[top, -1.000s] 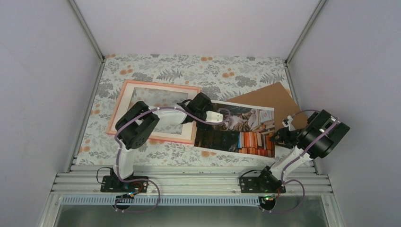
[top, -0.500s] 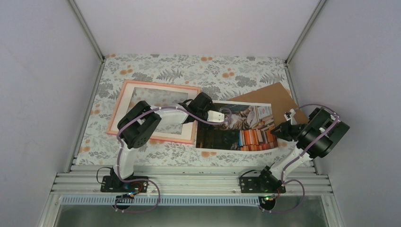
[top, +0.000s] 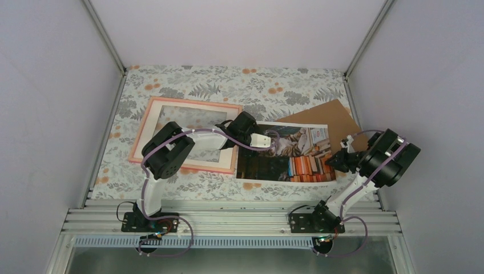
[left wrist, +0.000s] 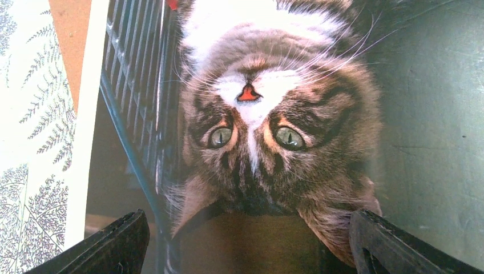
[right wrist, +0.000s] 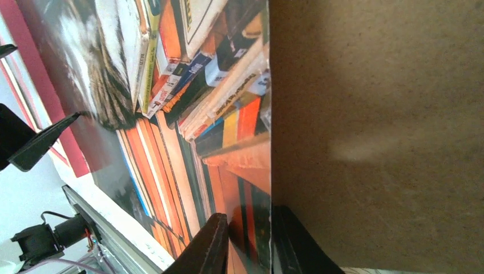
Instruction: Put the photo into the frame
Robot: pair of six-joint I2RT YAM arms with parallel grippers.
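The photo [top: 288, 157], a cat among books, lies right of centre, its left end over the right side of the pink frame [top: 149, 123], which lies flat at the left. My left gripper [top: 269, 140] is open just above the cat's face [left wrist: 251, 120], with its fingers [left wrist: 117, 245] spread wide. My right gripper [top: 337, 162] is still a little open around the photo's right edge [right wrist: 251, 228], one finger on each side, and does not hold that edge yet. The frame also shows as a dark pink strip in the right wrist view [right wrist: 54, 97].
A plain brown backing board [top: 325, 114] lies at the back right, partly under the photo, and fills the right half of the right wrist view [right wrist: 388, 114]. A floral cloth [top: 228, 80] covers the table. Walls stand on both sides, and a metal rail [top: 228, 214] runs along the near edge.
My right gripper has shifted back and slightly left with the photo's right edge, and the photo's near right corner has moved back. The left arm has barely moved.
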